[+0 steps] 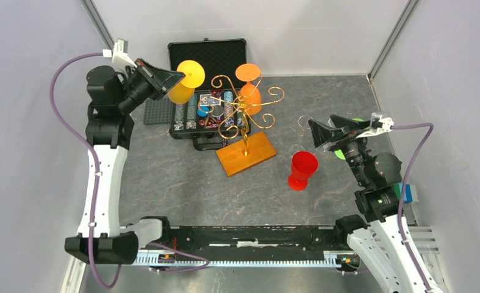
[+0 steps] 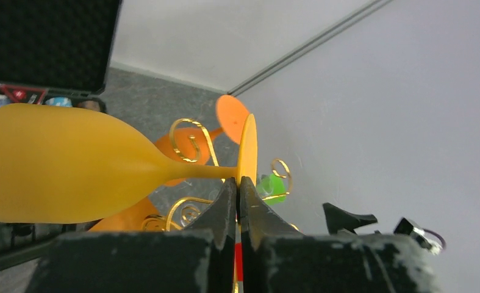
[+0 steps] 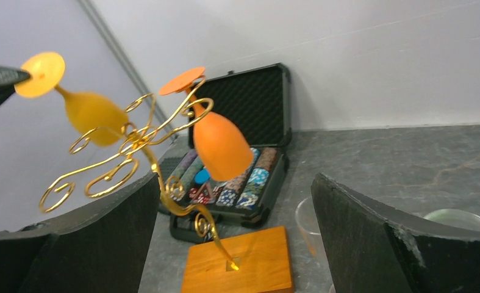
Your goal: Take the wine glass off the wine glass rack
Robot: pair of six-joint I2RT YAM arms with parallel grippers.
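The golden wire wine glass rack (image 1: pixel 243 110) stands on its orange-brown wooden base (image 1: pixel 246 152). An orange wine glass (image 1: pixel 249 94) hangs upside down in its arms. My left gripper (image 1: pixel 167 79) is shut on the foot rim of a yellow wine glass (image 1: pixel 182 90) and holds it in the air, left of the rack's arms and over the chip case. In the left wrist view the fingers (image 2: pixel 225 207) pinch the yellow foot disc (image 2: pixel 247 149). My right gripper (image 1: pixel 322 134) is open and empty, right of the rack. Its view shows the rack (image 3: pixel 139 140) and both glasses.
An open black case of chips (image 1: pixel 210 104) lies behind the rack, with a dark grid mat (image 1: pixel 158 111) to its left. A red glass (image 1: pixel 301 170) stands upright right of the base. Clear glasses (image 1: pixel 301 125) and a green item (image 1: pixel 356 121) sit near my right gripper.
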